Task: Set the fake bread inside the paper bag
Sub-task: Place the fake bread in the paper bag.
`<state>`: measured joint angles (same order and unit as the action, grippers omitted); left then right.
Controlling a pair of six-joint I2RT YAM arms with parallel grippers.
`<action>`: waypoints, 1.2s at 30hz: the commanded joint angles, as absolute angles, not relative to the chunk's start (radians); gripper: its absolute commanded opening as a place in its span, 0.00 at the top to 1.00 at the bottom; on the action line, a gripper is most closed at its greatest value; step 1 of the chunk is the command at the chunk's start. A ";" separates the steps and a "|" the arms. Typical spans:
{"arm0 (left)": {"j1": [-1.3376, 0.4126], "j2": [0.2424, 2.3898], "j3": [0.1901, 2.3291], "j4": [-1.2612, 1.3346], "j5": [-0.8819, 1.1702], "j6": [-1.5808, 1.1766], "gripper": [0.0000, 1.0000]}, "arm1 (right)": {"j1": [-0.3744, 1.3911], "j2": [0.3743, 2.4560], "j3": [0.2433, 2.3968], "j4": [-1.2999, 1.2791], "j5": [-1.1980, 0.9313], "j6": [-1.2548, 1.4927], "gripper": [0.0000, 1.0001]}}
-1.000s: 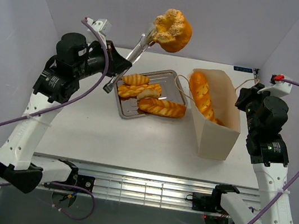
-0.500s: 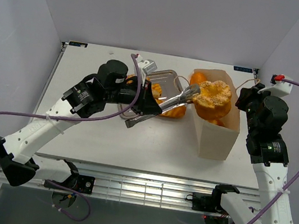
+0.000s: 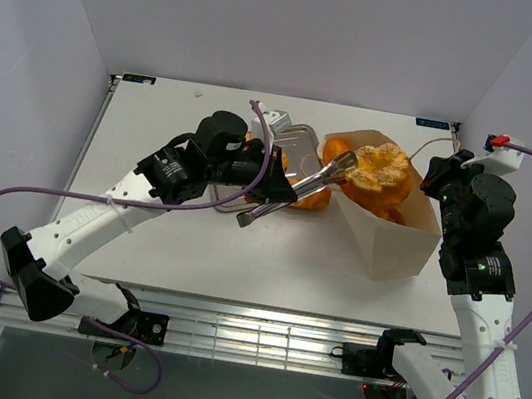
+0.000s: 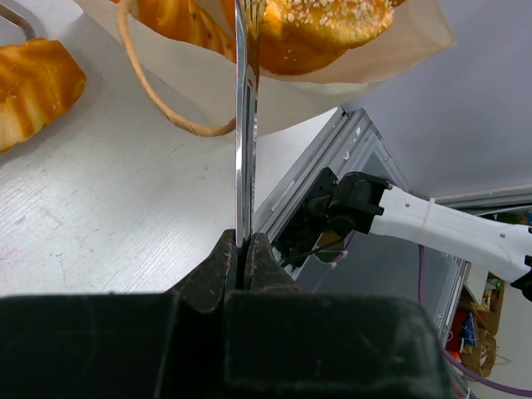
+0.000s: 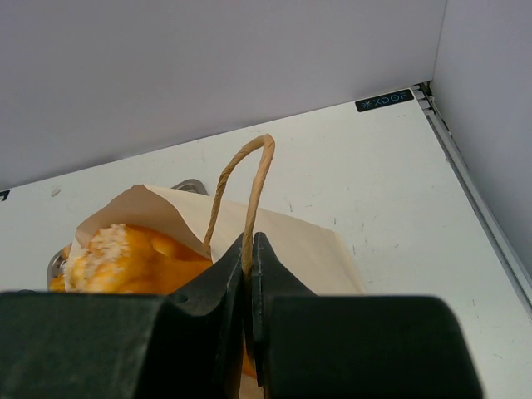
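A round seeded bun point(image 3: 379, 175) of fake bread hangs over the mouth of the paper bag point(image 3: 395, 250), pinched in metal tongs point(image 3: 311, 183). My left gripper point(image 3: 269, 192) is shut on the tongs' handles point(image 4: 243, 166), left of the bag. The bun point(image 4: 324, 29) sits half inside the bag's rim point(image 4: 274, 91). A baguette point(image 3: 335, 152) stands in the bag. My right gripper point(image 5: 248, 249) is shut on the bag's string handle point(image 5: 249, 179) at its right side, and the bag leans. The bun point(image 5: 125, 258) shows below the rim.
A silver tray point(image 3: 298, 131) lies behind my left arm with twisted loaves point(image 3: 313, 199) on it, mostly hidden. One loaf point(image 4: 33, 87) lies left of the bag. White walls close the table on three sides. A metal rail point(image 3: 265, 336) runs along the near edge.
My left arm swung the tongs and bun down from high above the tray to the bag's mouth. The bag tipped and turned, its mouth now wider. The right gripper kept its hold.
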<state>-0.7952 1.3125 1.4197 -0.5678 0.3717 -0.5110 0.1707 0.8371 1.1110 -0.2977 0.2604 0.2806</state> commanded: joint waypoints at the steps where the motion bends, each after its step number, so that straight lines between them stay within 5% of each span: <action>1: -0.801 1.299 1.480 -0.496 0.357 -0.525 0.99 | 0.173 0.830 1.161 -0.275 0.276 0.276 0.92; 12: -0.831 1.342 1.476 -0.482 0.419 -0.537 0.98 | 0.172 0.831 1.161 -0.276 0.264 0.290 0.92; 18: -0.845 1.321 1.451 -0.476 0.407 -0.522 0.65 | 0.172 0.828 1.152 -0.275 0.265 0.295 0.92; 21: -0.845 1.307 1.437 -0.476 0.402 -0.515 0.56 | 0.172 0.825 1.146 -0.275 0.264 0.295 0.92; 36: -0.844 1.197 1.547 -0.540 0.227 -0.422 0.53 | 0.172 0.827 1.135 -0.275 0.284 0.282 0.92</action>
